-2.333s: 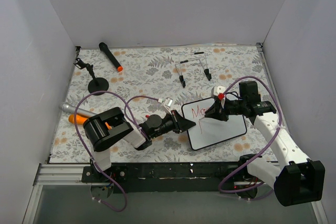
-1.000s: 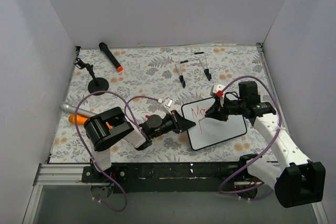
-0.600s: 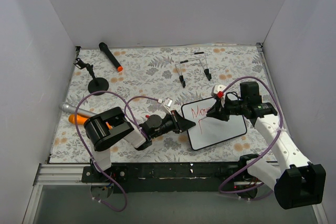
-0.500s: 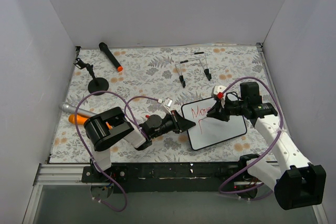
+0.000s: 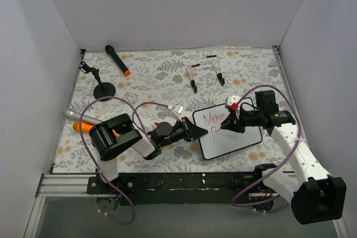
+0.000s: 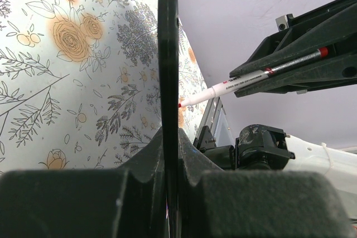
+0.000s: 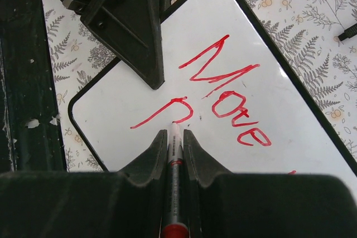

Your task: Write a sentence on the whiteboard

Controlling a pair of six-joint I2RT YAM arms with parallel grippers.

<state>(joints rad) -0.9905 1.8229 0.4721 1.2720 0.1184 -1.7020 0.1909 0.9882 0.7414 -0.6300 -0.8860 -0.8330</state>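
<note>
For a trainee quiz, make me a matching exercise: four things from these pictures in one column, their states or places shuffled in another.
1. left gripper
2. right gripper
3. whiteboard
4. black stick with orange tip

A. shut on the red marker
B. lies loose at the back left
C. bears red writing, "Move"
D. shut on the whiteboard's edge

Pairs: 1-D, 2-A, 3-C, 4-B.

We read the red handwritten sentence [image 7: 223, 96] on the whiteboard [image 7: 301, 121]: just "Move". Under it there's a slanted stroke and a loop like a "p", no full word. Fine print on the marker [image 6: 245, 79] is too small for us.
</note>
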